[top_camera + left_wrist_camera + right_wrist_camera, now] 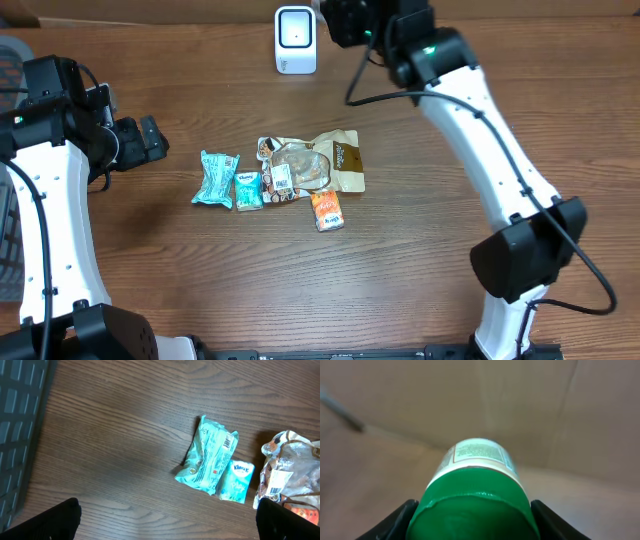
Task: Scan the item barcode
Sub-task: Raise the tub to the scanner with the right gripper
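Observation:
My right gripper (475, 521) is shut on a jar with a green cap (472, 505) and a white printed label (479, 452), one finger on each side of the cap. Overhead, this gripper (343, 20) hangs at the table's far edge, just right of the white scanner (296, 40), and the jar is hidden under it. No barcode is readable on the label. My left gripper (150, 140) stands open at the left over bare wood; its dark fingertips (62, 520) show only at the bottom corners of the left wrist view.
Mid-table lie a teal packet (216, 178), a small Kleenex pack (249, 190), a brown snack pouch (312, 165) and an orange packet (327, 210). A dark slatted crate (20, 435) stands at the far left.

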{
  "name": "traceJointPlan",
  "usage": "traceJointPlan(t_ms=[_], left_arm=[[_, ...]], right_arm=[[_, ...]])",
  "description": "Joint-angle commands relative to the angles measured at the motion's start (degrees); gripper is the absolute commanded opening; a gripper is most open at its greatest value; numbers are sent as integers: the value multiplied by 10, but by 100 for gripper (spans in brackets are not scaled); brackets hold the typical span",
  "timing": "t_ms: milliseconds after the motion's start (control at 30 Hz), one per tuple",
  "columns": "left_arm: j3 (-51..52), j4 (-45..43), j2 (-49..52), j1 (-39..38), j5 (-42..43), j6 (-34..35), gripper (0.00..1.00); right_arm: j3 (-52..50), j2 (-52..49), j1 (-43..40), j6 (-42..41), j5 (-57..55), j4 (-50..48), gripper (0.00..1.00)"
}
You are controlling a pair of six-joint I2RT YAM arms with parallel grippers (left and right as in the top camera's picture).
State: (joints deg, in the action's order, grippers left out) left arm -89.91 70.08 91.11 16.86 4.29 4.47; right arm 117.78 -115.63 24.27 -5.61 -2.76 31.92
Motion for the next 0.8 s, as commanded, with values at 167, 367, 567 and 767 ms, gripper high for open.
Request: traceJointPlan(t_ms=[167,367,567,767], left_arm=[[1,-1,-5,-4,2,-2,100],[1,-1,-5,-4,2,-2,99],[1,-1,-5,-4,2,-2,99],[1,-1,-5,-4,2,-2,100]], right_arm=[[25,-136,42,245,-193,-231,19],[25,-210,42,383,-189,-366,19],[25,-256,42,501,-156,-417,20],[25,-282,43,601,-134,-422,20]])
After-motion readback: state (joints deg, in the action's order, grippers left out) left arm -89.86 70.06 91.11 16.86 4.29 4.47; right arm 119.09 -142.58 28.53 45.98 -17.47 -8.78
